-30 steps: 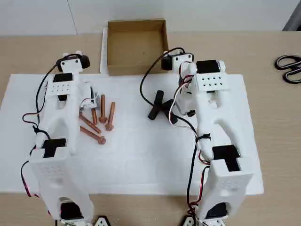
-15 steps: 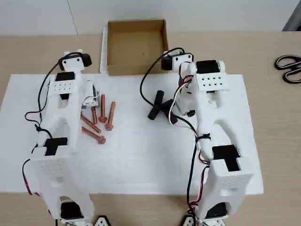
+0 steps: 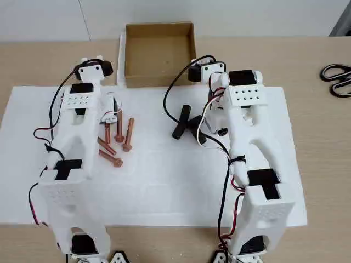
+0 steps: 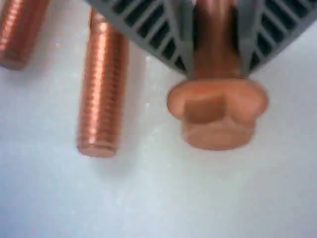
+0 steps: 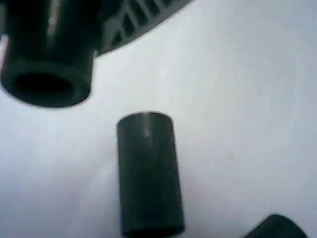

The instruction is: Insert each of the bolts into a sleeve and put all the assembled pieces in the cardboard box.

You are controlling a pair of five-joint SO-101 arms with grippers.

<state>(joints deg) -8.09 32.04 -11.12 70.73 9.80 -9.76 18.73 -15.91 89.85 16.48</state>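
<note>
The left gripper (image 4: 215, 44) is clamped on a bolt (image 4: 215, 106). Its grey ribbed fingers (image 4: 143, 20) close on the shank, and the flanged hex head sticks out past their tips, over the white sheet (image 3: 164, 186). Just beside it lie the threaded shanks of loose bolts (image 4: 101, 89). From above, these copper bolts lie in a small cluster on the left part of the sheet, next to the left arm (image 3: 77, 131).

The right gripper (image 5: 54, 34) is clamped on a black sleeve (image 5: 47, 84), one ribbed finger against its side and the open bore facing the camera. A second sleeve (image 5: 148, 173) lies flat on the sheet near it, and a third sleeve (image 5: 277, 225) shows at the edge. From above, they lie near the sheet's middle, just beside the right arm (image 3: 247, 109).

The box (image 3: 159, 27) stands open on the counter (image 3: 307, 55) at the sheet's far edge, between the arms. Scissors (image 3: 337, 79) lie on the counter well apart to the right
</note>
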